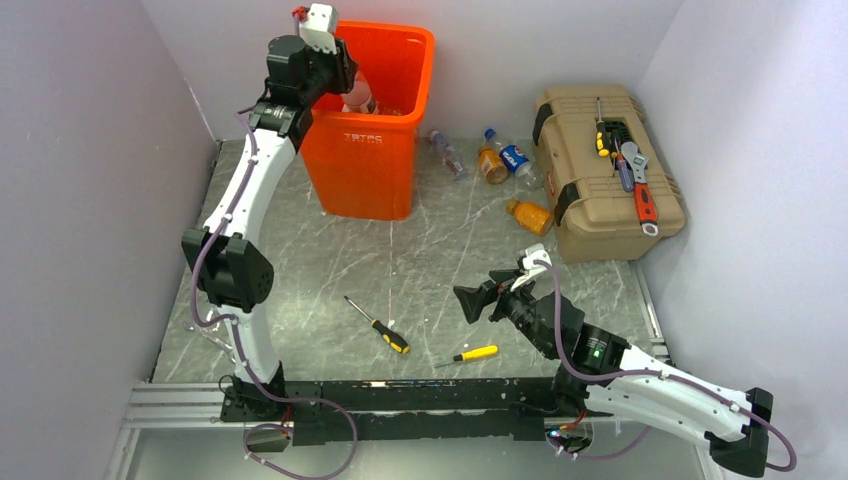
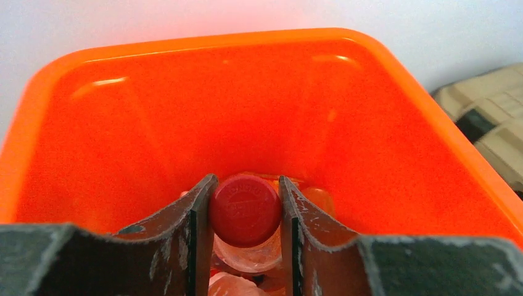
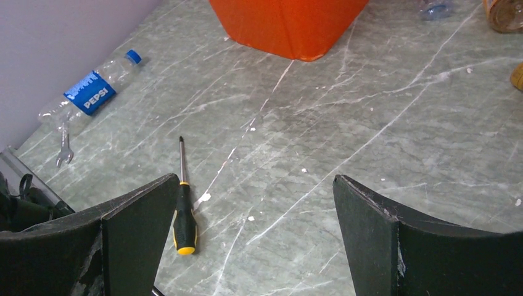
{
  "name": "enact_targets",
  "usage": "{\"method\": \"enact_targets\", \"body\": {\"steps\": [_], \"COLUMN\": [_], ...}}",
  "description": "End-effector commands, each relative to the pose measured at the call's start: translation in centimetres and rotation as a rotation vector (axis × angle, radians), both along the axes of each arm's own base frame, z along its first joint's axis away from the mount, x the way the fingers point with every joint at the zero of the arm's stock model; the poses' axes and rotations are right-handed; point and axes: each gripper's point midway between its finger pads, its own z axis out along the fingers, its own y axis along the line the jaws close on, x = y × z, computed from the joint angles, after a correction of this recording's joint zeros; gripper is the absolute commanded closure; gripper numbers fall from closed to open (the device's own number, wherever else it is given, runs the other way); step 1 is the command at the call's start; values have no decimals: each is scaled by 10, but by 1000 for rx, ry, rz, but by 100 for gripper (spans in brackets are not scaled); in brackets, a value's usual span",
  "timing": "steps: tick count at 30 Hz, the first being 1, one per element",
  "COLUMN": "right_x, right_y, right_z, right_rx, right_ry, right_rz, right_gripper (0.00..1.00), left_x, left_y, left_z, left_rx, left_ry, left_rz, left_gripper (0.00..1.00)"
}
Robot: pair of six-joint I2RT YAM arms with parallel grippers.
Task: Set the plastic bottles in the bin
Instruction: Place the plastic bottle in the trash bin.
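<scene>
Left hand (image 2: 247, 184) clenched on red-capped bottle (image 2: 245, 213) over the orange bin (image 2: 154, 111), right hand (image 3: 256, 182) released low over the counter (image 3: 370, 123), yellow-handled screwdriver (image 3: 183, 209) just beside it, more bottles (image 1: 515, 158) lying near tan toolbox (image 1: 600, 215).

Left hand (image 2: 247, 213) is clamped on a clear bottle (image 2: 250, 258) at the neck, both fingers (image 2: 198, 213) pressed against the sides of its red cap (image 2: 245, 208). The cap faces the camera and the bottle body hangs below it. It is held over the open orange bin (image 2: 185, 105), inside the rim. Something pale lies deeper in the bin, too blurred to identify. Corner of the tan toolbox (image 2: 487, 123) shows at right.
</scene>
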Motion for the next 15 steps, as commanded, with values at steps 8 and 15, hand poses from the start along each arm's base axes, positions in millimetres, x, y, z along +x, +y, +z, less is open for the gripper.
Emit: {"method": "enact_targets", "body": {"steps": [8,15], "right_x": [6,6], "right_y": [1,6], "right_z": [13,14], "right_rx": [36,36], "right_ry": [-28,-20], "right_rz": [-27,-17], "right_gripper": [0,0], "left_x": [-38,-43], "left_y": [81,20], "left_z": [54,13], "left_rx": [53,-21], "left_ry": [-48,169], "left_rz": [346,42], "left_gripper": [100,100]}}
